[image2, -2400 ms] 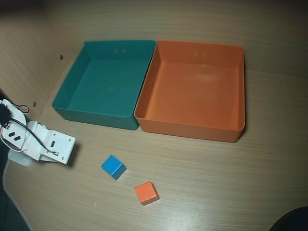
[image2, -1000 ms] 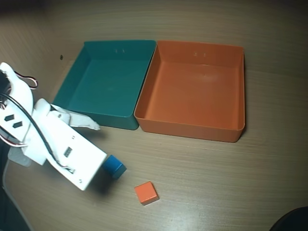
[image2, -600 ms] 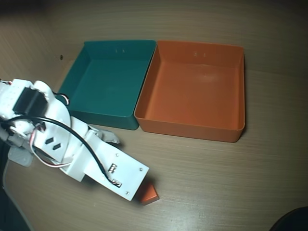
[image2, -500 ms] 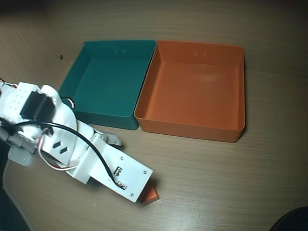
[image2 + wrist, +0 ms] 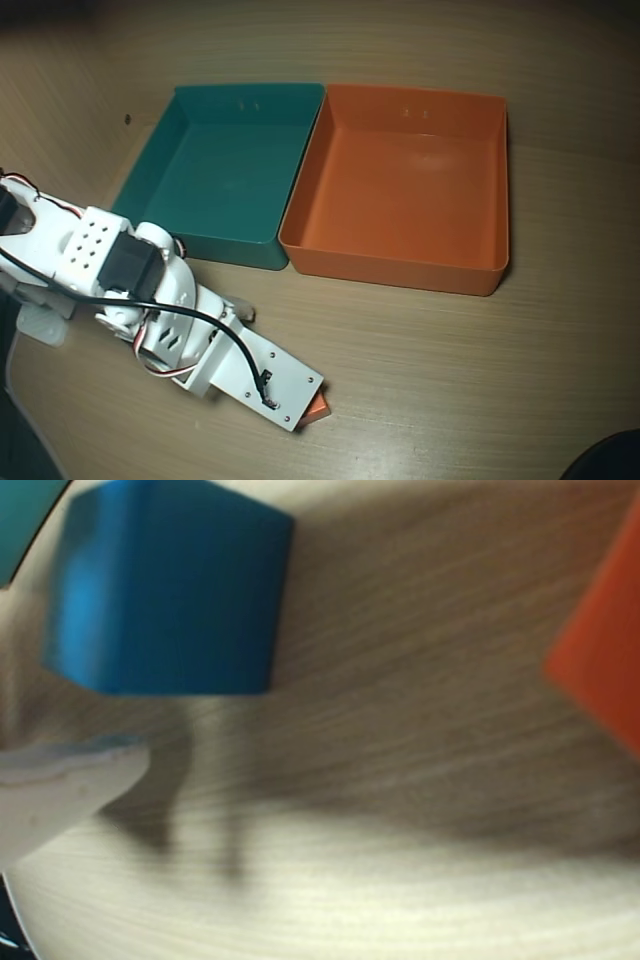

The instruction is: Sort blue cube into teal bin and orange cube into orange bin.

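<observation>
My arm (image 5: 150, 320) lies low over the wooden table (image 5: 450, 380) and reaches from the left edge of the overhead view toward the bottom centre. Its white body covers the place of the two cubes there. Only a small corner of the orange cube (image 5: 321, 407) shows, just beside the end of my arm.

In the wrist view the camera is very close to the table. The blue cube (image 5: 165, 585) stands on the wood at the upper left, large and a little blurred. The orange cube (image 5: 605, 655) is cut by the right edge, apart from the blue one, with bare wood between them. One white finger (image 5: 60, 795) of my gripper enters from the left, below the blue cube. I see only this one finger, so I cannot tell how wide the gripper stands, and it holds nothing that I can see.

The teal bin (image 5: 150, 180) and the orange bin (image 5: 500, 190) stand side by side, touching along one wall, the teal one on the left in the overhead view.
</observation>
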